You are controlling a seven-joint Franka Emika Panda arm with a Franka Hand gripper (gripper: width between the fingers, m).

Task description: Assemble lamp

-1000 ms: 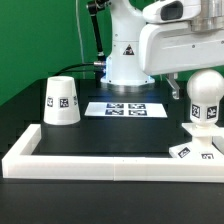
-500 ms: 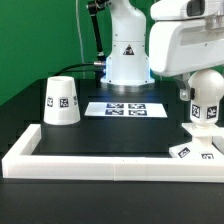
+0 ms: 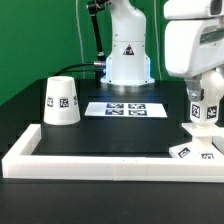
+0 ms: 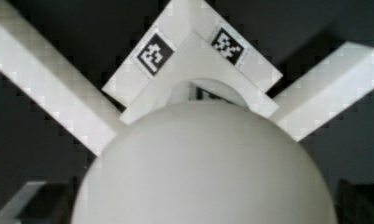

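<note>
The round white bulb (image 3: 208, 108) stands upright on the small flat base (image 3: 196, 151) at the exterior view's right, just inside the front rail. My gripper (image 3: 206, 94) hangs over the bulb with its jaws open, one on each side of the bulb's upper part; the bulb's top is hidden behind the hand. In the wrist view the bulb (image 4: 210, 160) fills the lower middle and the tagged base (image 4: 193, 55) shows beyond it. The tapered shade (image 3: 62, 101) stands mouth down at the exterior view's left, far from the gripper.
The marker board (image 3: 126, 108) lies in the middle in front of the arm's pedestal (image 3: 127, 55). The long white border rail (image 3: 100, 166) runs along the front and up the left side; its bars also show in the wrist view (image 4: 33, 70).
The arm has turned its hand above the bulb, hardly shifting from its place. The bulb, base and shade have not moved.
</note>
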